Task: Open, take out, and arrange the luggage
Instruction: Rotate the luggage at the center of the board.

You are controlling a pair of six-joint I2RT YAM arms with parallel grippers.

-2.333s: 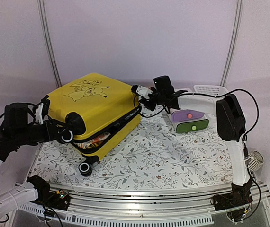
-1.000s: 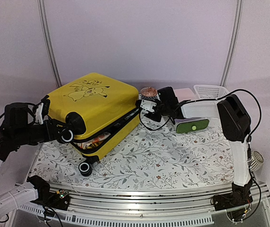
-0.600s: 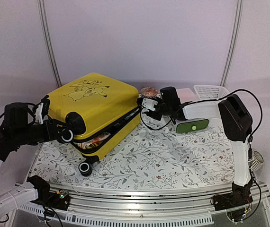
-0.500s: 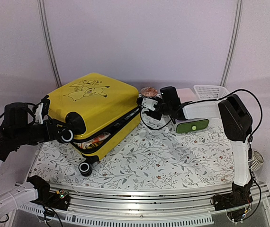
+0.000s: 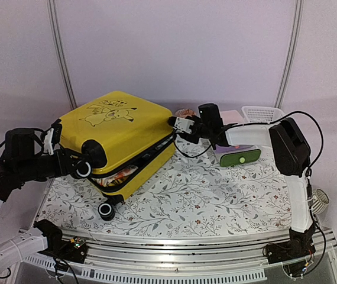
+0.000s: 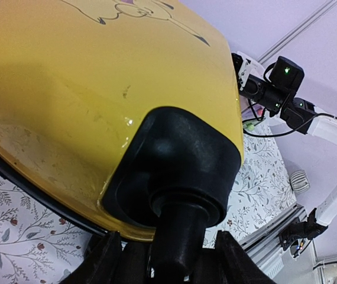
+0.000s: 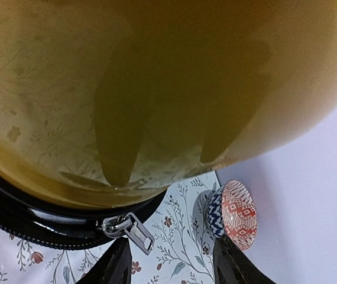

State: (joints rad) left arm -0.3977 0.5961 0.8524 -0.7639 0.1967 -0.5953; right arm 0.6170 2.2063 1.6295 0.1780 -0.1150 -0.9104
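Observation:
The yellow luggage (image 5: 121, 127) lies on the floral cloth with its lid a little ajar, and colourful contents show in the gap. My left gripper (image 5: 81, 168) is at its near left corner, shut on a black wheel (image 6: 179, 234) of the lid, a finger on each side. In the left wrist view the luggage (image 6: 68, 89) fills the frame above my left gripper (image 6: 165, 251). My right gripper (image 5: 177, 123) is open at the far right corner. In the right wrist view the silver zipper pull (image 7: 134, 232) hangs from the black zipper just above my right gripper (image 7: 171, 263), untouched.
A small patterned bowl sits upright behind the right gripper, also in the wrist view (image 7: 233, 214). A pink-and-green drawer box (image 5: 239, 155) and a white mesh basket (image 5: 263, 112) sit at the back right. A second wheel (image 5: 105, 210) rests on the cloth.
The right gripper dipped down beside the luggage's right corner, then rose back up and left against it. The left arm and the lid have not moved.

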